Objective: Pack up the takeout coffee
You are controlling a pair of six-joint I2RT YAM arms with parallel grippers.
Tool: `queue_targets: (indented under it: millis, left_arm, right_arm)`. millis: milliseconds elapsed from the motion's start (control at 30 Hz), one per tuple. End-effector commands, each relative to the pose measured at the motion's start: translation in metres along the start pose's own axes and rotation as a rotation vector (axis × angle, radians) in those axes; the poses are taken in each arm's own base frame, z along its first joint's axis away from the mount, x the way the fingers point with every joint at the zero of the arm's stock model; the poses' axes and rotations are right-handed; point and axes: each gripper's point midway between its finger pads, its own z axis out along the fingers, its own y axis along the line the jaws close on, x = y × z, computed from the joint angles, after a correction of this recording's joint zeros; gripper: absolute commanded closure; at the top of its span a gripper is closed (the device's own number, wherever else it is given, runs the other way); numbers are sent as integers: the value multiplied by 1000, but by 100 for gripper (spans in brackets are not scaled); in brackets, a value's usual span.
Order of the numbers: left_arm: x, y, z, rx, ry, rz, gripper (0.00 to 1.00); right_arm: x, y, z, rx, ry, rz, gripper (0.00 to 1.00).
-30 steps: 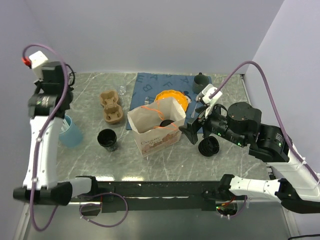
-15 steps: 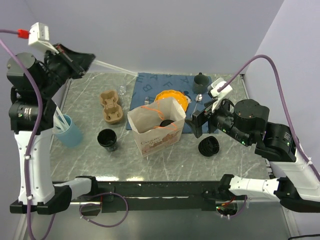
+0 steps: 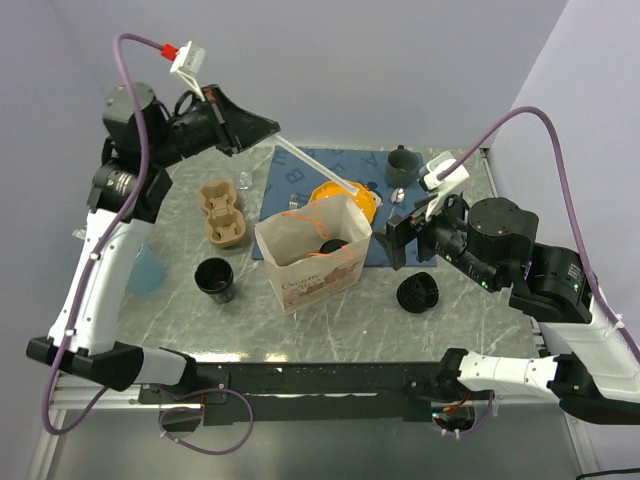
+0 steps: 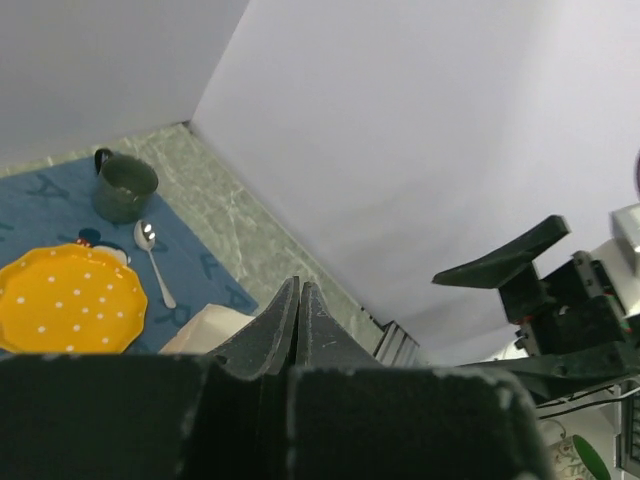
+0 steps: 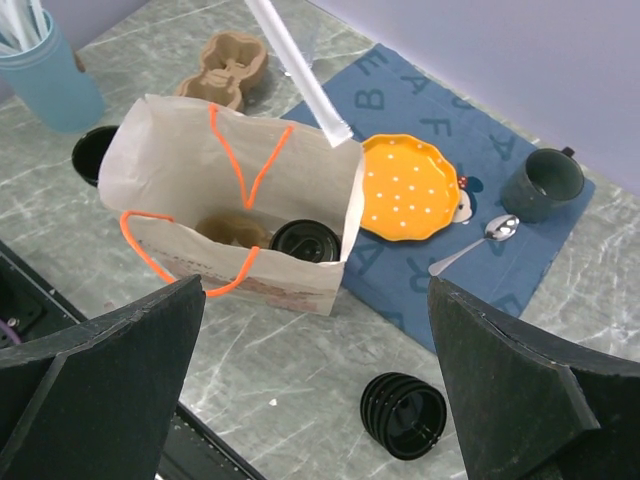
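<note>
Right now the left gripper (image 3: 268, 133) is clamped on a long white straw (image 3: 318, 165), whose far end hangs over the open paper bag (image 3: 315, 280). The right gripper (image 5: 314, 292) hovers beside the bag with its jaws spread wide, holding nothing. The black takeout cup (image 3: 214, 277) stands uncapped on the table (image 3: 350, 320), left of the bag. The ribbed lid (image 3: 417, 293) lies to the bag's right.

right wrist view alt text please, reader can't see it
An open paper bag with orange handles stands on a marble table, a white straw angled over its back rim. Beside it a blue mat holds an orange plate, green mug and spoon; a black ribbed lid lies nearer.
</note>
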Motion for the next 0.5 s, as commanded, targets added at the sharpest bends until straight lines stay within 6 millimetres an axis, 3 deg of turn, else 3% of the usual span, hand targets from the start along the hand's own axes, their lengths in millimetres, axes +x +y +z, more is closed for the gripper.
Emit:
queue_targets:
  millis: [0,467]
  left_arm:
    - [5,-7,2,20,23,70,99]
    - [67,39,32,-67,215,89,99]
  right_arm:
    - [-18,-16,-10,66,-75,39,0]
    - [-12,-20,-8,101,-47,46,0]
